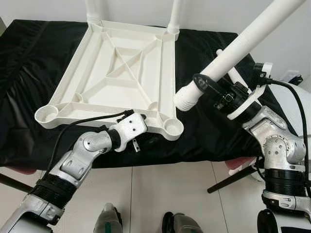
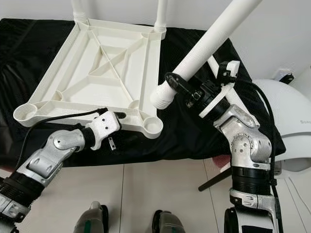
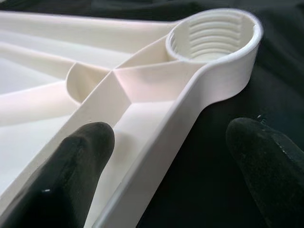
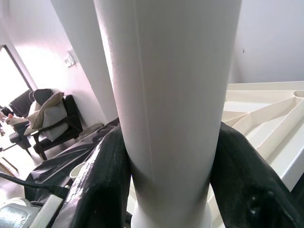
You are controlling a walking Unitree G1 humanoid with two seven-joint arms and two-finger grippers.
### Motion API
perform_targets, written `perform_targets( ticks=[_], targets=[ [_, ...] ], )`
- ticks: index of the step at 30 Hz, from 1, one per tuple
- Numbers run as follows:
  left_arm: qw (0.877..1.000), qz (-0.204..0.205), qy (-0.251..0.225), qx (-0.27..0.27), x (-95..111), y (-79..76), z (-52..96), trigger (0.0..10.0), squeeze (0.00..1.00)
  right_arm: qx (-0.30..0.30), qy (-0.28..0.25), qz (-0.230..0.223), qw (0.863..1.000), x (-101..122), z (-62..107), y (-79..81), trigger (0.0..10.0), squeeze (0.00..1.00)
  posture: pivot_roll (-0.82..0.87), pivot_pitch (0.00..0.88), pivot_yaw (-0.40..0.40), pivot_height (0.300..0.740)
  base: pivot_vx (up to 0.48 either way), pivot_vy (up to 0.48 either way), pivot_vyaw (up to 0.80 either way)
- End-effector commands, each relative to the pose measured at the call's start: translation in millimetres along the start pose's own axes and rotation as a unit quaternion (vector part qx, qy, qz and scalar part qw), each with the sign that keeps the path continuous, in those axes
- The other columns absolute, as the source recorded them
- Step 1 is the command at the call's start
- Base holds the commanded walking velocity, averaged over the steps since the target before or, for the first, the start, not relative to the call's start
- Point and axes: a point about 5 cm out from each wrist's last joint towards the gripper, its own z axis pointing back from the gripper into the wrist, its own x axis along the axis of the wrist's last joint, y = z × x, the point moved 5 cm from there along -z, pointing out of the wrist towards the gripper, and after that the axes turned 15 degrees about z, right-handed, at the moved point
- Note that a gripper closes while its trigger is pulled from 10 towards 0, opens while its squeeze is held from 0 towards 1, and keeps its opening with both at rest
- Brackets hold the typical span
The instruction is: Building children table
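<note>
A white plastic tabletop [image 1: 116, 68] lies upside down on a black cloth. Two white legs [image 1: 93, 9] [image 1: 175, 14] stand in its far corners. The near-right threaded socket [image 1: 173, 127] [image 3: 213, 35] and the near-left socket [image 1: 47, 114] hold nothing. My right gripper [image 1: 214, 90] [image 4: 173, 190] is shut on a third white leg [image 1: 238, 46], tilted, its threaded end [image 1: 187, 97] hanging just right of and above the near-right socket. My left gripper [image 3: 166, 156] is open at the near rim, one finger [image 3: 71, 175] inside it and one [image 3: 266, 161] outside.
The black cloth [image 1: 29, 58] covers a low table whose front edge is by my arms. Another white tube [image 2: 233, 94] lies on the cloth behind my right wrist. A white rounded object [image 2: 286, 126] stands at the right. Below is tiled floor [image 1: 155, 189].
</note>
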Motion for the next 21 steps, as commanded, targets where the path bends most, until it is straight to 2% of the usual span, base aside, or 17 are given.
perform_targets(
  ticks=[1, 10, 12, 14, 15, 17, 18, 21],
  targets=[
    [1.0, 0.001, 0.013, 0.02, -5, 6.1, -1.6, 10.0, 0.0, 0.012, -0.005, 0.005, 1.0, 5, -0.4, 4.3, 10.0, 0.0, 0.06, 0.146, -0.027, 0.74, 0.0, 0.0, 0.0],
    [1.0, -0.01, 0.019, -0.019, -4, -1.2, -10.0, 10.0, 0.0, 0.012, -0.003, 0.006, 1.0, 5, -0.3, 5.4, 10.0, 0.0, 0.06, 0.143, -0.016, 0.74, 0.0, 0.0, 0.0],
    [0.998, -0.016, 0.015, -0.056, 0, -10.3, -18.5, 10.0, 0.0, 0.012, -0.001, 0.006, 1.0, 4, 0.2, 6.3, 10.0, 0.0, 0.05, 0.146, -0.01, 0.74, 0.0, 0.0, 0.0],
    [0.998, -0.017, 0.015, -0.061, 0, -11.4, -19.6, 10.0, 0.0, 0.012, -0.001, 0.006, 1.0, 4, 0.2, 6.4, 10.0, 0.0, 0.05, 0.146, -0.01, 0.74, 0.0, 0.0, 0.0],
    [0.997, -0.015, 0.015, -0.071, 0, -13.1, -21.0, 7.5, 0.0, 0.011, -0.001, 0.007, 1.0, 5, 0.4, 6.2, 10.0, 0.0, 0.05, 0.148, -0.005, 0.74, 0.0, 0.0, 0.0],
    [0.997, -0.012, 0.015, -0.076, 1, -14.1, -21.9, 7.5, 0.0, 0.01, -0.001, 0.008, 1.0, 5, 0.5, 6.0, 10.0, 0.0, 0.05, 0.148, -0.005, 0.74, 0.0, 0.0, 0.0],
    [0.996, -0.005, 0.012, -0.088, 2, -16.0, -22.3, 0.0, 0.0, 0.008, -0.001, 0.009, 1.0, 6, 1.0, 5.6, 10.0, 0.0, 0.04, 0.151, -0.001, 0.74, 0.0, 0.0, 0.0],
    [0.995, 0.0, 0.016, -0.1, 2, -17.0, -22.6, 0.0, 0.0, 0.006, 0.001, 0.011, 1.0, 6, 2.6, 5.2, 10.0, 0.0, 0.04, 0.153, 0.002, 0.74, 0.0, 0.0, 0.0]
  ],
)
